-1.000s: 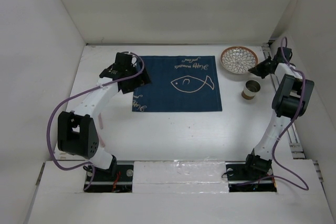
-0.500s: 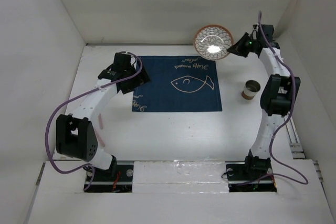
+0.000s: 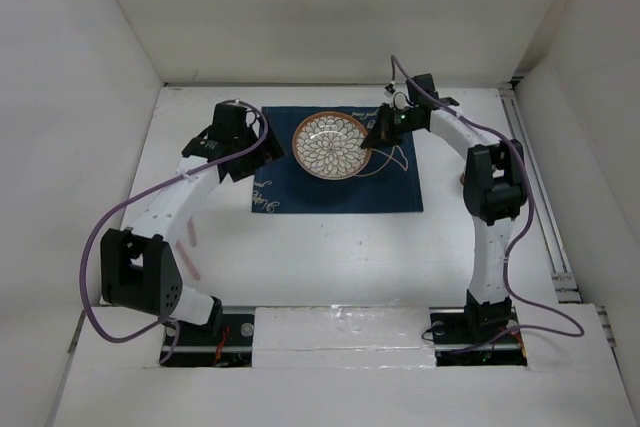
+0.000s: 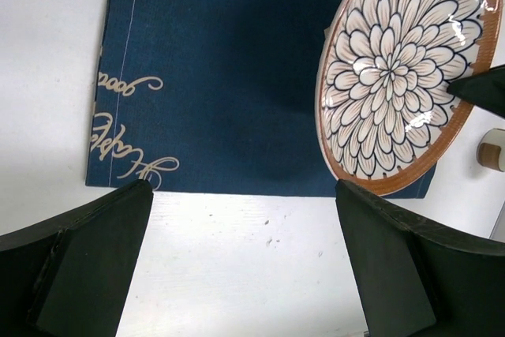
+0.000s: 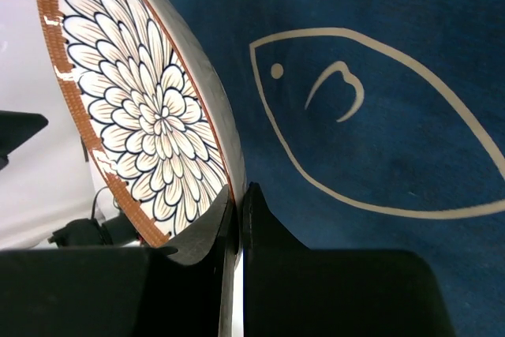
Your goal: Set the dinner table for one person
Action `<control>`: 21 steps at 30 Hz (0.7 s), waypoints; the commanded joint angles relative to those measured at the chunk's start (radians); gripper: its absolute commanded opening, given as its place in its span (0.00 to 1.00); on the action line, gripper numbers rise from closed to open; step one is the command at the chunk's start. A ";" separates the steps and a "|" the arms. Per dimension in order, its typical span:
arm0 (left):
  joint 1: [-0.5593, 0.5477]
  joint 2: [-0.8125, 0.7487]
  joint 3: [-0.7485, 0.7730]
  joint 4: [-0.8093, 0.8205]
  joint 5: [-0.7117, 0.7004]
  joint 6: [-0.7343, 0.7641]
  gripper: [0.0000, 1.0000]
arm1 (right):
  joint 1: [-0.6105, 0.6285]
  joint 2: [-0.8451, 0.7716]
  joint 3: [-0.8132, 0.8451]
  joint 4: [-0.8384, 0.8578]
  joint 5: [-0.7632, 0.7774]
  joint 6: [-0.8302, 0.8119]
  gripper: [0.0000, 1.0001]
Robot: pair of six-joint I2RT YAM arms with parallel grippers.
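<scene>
A brown-rimmed plate with a petal pattern (image 3: 331,145) hangs tilted over the navy placemat (image 3: 340,192), which lies on the white dinner table (image 3: 330,247). My right gripper (image 3: 377,135) is shut on the plate's right rim. In the right wrist view the fingertips (image 5: 239,195) pinch the rim of the plate (image 5: 150,108) above the mat's fish drawing (image 5: 379,116). My left gripper (image 3: 250,159) stands open at the mat's left edge, holding nothing. Its view shows wide-apart fingers (image 4: 87,266) over bare table, with the plate (image 4: 394,76) off to the right.
A small tan cup (image 4: 491,150) shows at the right edge of the left wrist view. In the top view my right arm's elbow (image 3: 492,182) covers it. White walls close the table at the back and both sides.
My right arm has lifted the plate from the table's back right corner and swung it left over the placemat. The left arm has barely shifted.
</scene>
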 commanded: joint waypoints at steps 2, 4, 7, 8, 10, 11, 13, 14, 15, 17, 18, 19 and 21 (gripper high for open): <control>0.006 -0.052 -0.034 0.019 0.005 -0.007 1.00 | -0.001 -0.029 0.032 0.106 -0.083 0.008 0.00; 0.006 -0.063 -0.046 0.019 0.005 -0.017 1.00 | -0.001 -0.014 0.032 0.106 -0.083 0.008 0.00; 0.006 -0.072 -0.068 0.028 0.005 -0.017 1.00 | -0.001 0.025 0.032 0.106 -0.060 0.008 0.00; 0.006 -0.072 -0.068 0.028 0.005 -0.017 1.00 | -0.001 0.034 0.032 0.106 -0.048 0.008 0.00; 0.006 -0.082 -0.077 0.028 0.005 -0.007 1.00 | -0.001 0.048 0.043 0.106 -0.048 0.008 0.00; 0.006 -0.082 -0.077 0.028 0.005 -0.007 1.00 | -0.001 0.057 0.043 0.106 -0.048 0.008 0.00; 0.006 -0.082 -0.077 0.028 0.005 -0.007 1.00 | -0.001 0.057 0.043 0.106 -0.048 0.008 0.00; 0.006 -0.082 -0.077 0.028 0.005 -0.007 1.00 | -0.001 0.066 0.043 0.117 -0.048 0.008 0.00; 0.006 -0.082 -0.077 0.028 0.005 -0.007 1.00 | -0.001 0.066 0.043 0.117 -0.048 0.017 0.00; 0.006 -0.082 -0.077 0.028 0.005 0.002 1.00 | -0.001 0.080 0.043 0.129 -0.048 0.017 0.00; 0.006 -0.082 -0.077 0.028 0.005 0.002 1.00 | -0.001 0.092 0.043 0.138 -0.048 0.029 0.00; 0.006 -0.082 -0.077 0.028 0.005 0.002 1.00 | -0.001 0.092 0.043 0.138 -0.057 0.040 0.00; 0.006 -0.082 -0.077 0.028 0.005 0.002 1.00 | -0.001 0.092 0.043 0.164 -0.057 0.049 0.00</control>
